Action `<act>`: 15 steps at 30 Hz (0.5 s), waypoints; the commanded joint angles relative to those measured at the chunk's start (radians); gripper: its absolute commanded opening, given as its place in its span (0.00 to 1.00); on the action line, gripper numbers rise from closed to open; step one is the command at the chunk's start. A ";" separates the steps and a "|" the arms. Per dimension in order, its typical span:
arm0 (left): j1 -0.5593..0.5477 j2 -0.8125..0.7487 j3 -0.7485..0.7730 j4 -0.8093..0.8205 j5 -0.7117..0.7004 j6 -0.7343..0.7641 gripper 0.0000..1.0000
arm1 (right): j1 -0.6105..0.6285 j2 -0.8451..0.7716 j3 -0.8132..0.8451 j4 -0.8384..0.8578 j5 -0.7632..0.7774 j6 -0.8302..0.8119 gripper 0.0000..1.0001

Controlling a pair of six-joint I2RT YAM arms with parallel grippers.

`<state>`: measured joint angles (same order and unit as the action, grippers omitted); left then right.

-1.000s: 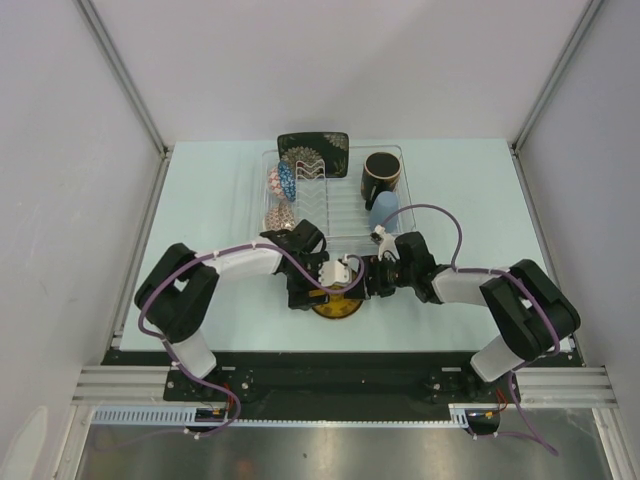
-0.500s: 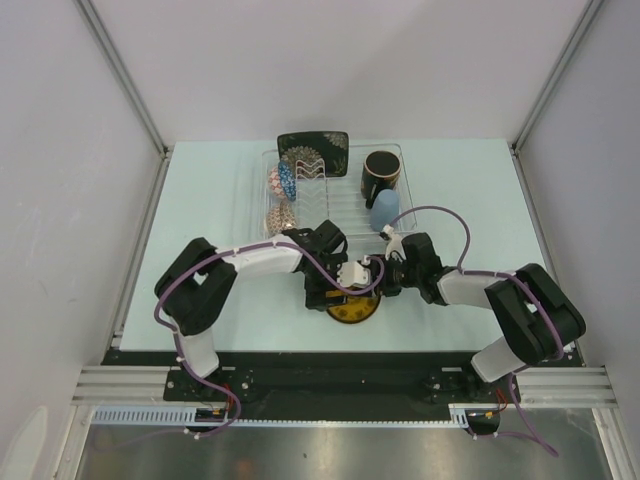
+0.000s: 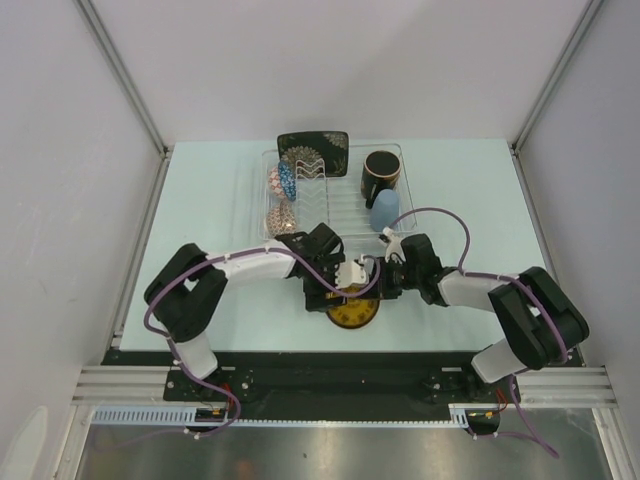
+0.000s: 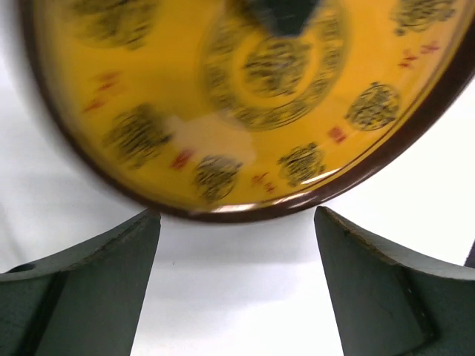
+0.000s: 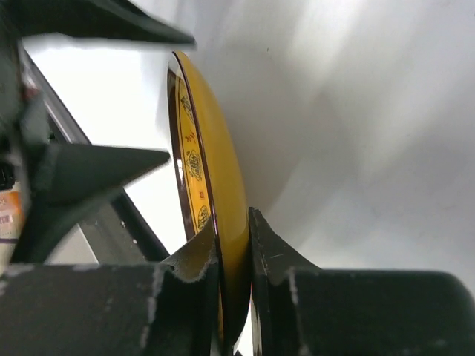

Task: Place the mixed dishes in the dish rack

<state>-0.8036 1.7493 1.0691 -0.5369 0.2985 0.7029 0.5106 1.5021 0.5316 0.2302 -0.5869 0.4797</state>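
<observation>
Left arm – elbow out to its own side, forearm reaching in to the near middle of the worktop [image 3: 200, 200]. Your left end effector [image 4: 236, 216] has its fingers spread apart, with the rim of the small yellow dark-rimmed plate [image 4: 245, 96] just beyond the tips; nothing is gripped.

Right arm – mirrors it, wrist turned inward so the two meet nose to nose. Your right end effector [image 5: 230, 252] is clamped on the plate's edge, one finger on each face.

From above, the plate sits near the front of the worktop, just short of the dish rack [image 3: 340, 205].

In the rack: black floral square plate [image 3: 313, 155] upright at the far end, dark mug [image 3: 380, 175] and pale blue cup [image 3: 384, 210] on the right, blue patterned bowl [image 3: 288, 181] and beige patterned bowl [image 3: 279, 216] on edge at the left.

Worktop pale mint; white wall panels, aluminium posts.

Plate face carries red marks and dark medallions, too blurred to read.
</observation>
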 commanded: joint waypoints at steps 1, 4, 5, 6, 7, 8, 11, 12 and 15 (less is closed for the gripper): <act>0.084 -0.106 0.031 0.037 0.065 -0.089 0.90 | 0.006 -0.072 0.013 -0.055 0.004 -0.029 0.00; 0.185 -0.178 0.110 -0.047 0.131 -0.138 0.93 | 0.005 -0.123 0.013 -0.097 0.021 -0.039 0.00; 0.242 -0.213 0.135 -0.101 0.175 -0.152 0.94 | 0.005 -0.167 0.021 -0.113 0.036 -0.046 0.00; 0.273 -0.230 0.188 -0.130 0.204 -0.173 0.94 | 0.006 -0.193 0.030 -0.159 0.042 -0.052 0.00; 0.303 -0.247 0.218 -0.159 0.230 -0.186 0.94 | 0.005 -0.216 0.042 -0.187 0.050 -0.071 0.00; 0.372 -0.263 0.248 -0.214 0.294 -0.195 0.95 | 0.005 -0.264 0.076 -0.215 0.068 -0.082 0.00; 0.510 -0.310 0.377 -0.311 0.419 -0.236 0.96 | 0.008 -0.339 0.157 -0.301 0.088 -0.111 0.00; 0.542 -0.321 0.441 -0.330 0.442 -0.261 0.96 | 0.008 -0.350 0.181 -0.327 0.091 -0.119 0.00; 0.668 -0.321 0.541 -0.385 0.546 -0.322 0.96 | 0.008 -0.372 0.336 -0.364 0.108 -0.170 0.00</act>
<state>-0.2550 1.4712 1.4849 -0.7994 0.6357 0.4843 0.5137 1.1824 0.6659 -0.0803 -0.5076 0.3874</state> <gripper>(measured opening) 0.964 0.156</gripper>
